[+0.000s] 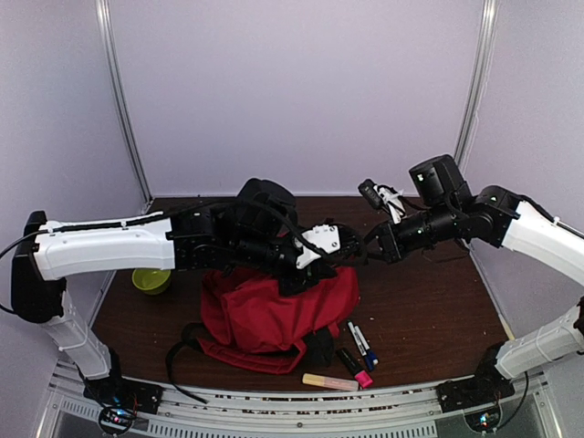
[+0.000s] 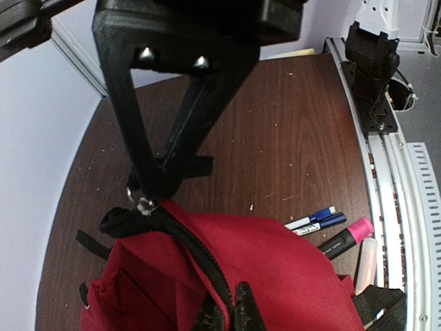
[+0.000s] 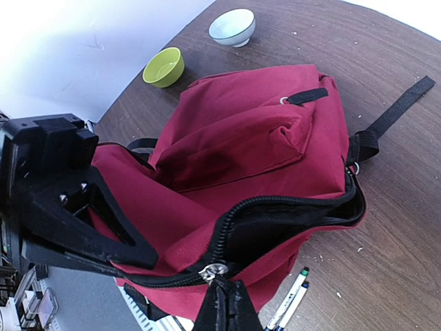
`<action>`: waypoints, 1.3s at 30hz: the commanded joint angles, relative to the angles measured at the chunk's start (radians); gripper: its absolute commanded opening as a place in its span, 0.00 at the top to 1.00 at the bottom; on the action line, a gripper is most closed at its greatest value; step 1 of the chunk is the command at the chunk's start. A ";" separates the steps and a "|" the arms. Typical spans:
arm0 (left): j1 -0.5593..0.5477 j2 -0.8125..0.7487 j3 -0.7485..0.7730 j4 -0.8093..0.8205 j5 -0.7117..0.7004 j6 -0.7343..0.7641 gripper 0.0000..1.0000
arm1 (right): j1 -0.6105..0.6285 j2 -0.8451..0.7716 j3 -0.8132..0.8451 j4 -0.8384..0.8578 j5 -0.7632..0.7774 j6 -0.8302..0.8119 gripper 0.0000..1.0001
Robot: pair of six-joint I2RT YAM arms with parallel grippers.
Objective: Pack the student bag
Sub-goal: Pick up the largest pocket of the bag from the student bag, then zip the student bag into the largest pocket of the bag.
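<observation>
Top external: student bag (image 1: 274,315) sits slumped on the table (image 1: 429,301) at centre, under the two grippers where they meet. Left gripper (image 2: 145,194) is pressed together, pinching the bag's rim at the end of the zip (image 2: 193,252). Right gripper (image 3: 222,296) is likewise closed on the rim, at the metal slider on the other side of the opening. Judgement: soft, light fabric with no stiffness, so the walls sag and fold. The mouth will likely collapse unless the two pinches pull apart. The zip tape and rim seam look like the firm places to hold; the smooth panels would probably bunch or slip. Loose black straps may snag. Pens (image 1: 359,339) and pink marker (image 1: 365,376) lie just beside the bag on the near side; green bowl (image 1: 151,279) is well apart to the left. Hidden: the bag's interior is dark in the right wrist view, so its contents cannot be told. Overhead, the arms cover the opening and both sets of fingertips. Left wrist view cuts off the bag's lower part.
</observation>
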 commanded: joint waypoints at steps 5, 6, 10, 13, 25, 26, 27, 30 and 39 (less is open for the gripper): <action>0.002 -0.139 -0.104 -0.048 -0.081 -0.015 1.00 | -0.130 -0.018 0.024 0.051 0.054 -0.025 1.00; 0.002 -0.164 -0.118 -0.048 -0.069 -0.007 1.00 | -0.155 -0.006 0.019 0.051 0.079 -0.026 1.00; -0.001 -0.275 -0.182 -0.049 0.010 0.039 1.00 | -0.248 0.058 0.023 0.060 0.096 -0.032 1.00; -0.007 -0.359 -0.235 -0.049 0.050 0.075 1.00 | -0.285 0.097 0.049 0.046 0.130 -0.050 1.00; -0.008 -0.638 -0.330 -0.042 -0.019 0.160 1.00 | -0.367 0.279 0.100 0.034 0.156 -0.076 1.00; -0.007 -0.658 -0.339 -0.041 -0.018 0.163 1.00 | -0.369 0.286 0.102 0.034 0.155 -0.076 1.00; -0.007 -0.674 -0.348 -0.041 -0.025 0.165 1.00 | -0.371 0.291 0.108 0.033 0.151 -0.078 1.00; -0.008 -0.685 -0.366 -0.057 -0.058 0.162 1.00 | -0.367 0.284 0.109 0.049 0.104 -0.077 1.00; -0.006 -0.558 -0.367 -0.083 -0.152 0.157 1.00 | -0.212 0.186 0.082 -0.008 0.011 -0.121 1.00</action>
